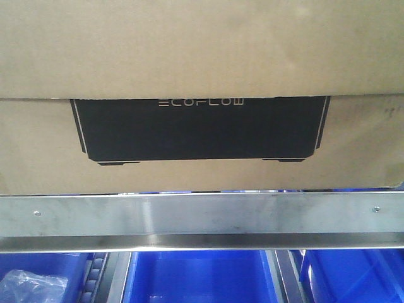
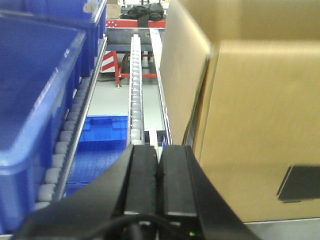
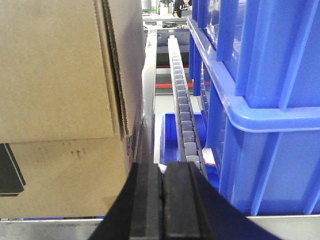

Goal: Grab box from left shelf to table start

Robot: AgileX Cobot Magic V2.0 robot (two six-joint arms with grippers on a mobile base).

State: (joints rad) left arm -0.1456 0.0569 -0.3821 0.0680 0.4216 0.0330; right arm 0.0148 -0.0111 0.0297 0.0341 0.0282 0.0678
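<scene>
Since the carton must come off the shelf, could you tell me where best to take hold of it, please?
Probably by its two side walls, pressed between the arms: the box is far wider than the left gripper or right gripper, and a roller lane lies open beside each wall.

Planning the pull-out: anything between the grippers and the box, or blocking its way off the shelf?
Nothing visible between either gripper and the box: left gripper and right gripper flank its sides. The front rail crosses below its front face; table not in view.
</scene>
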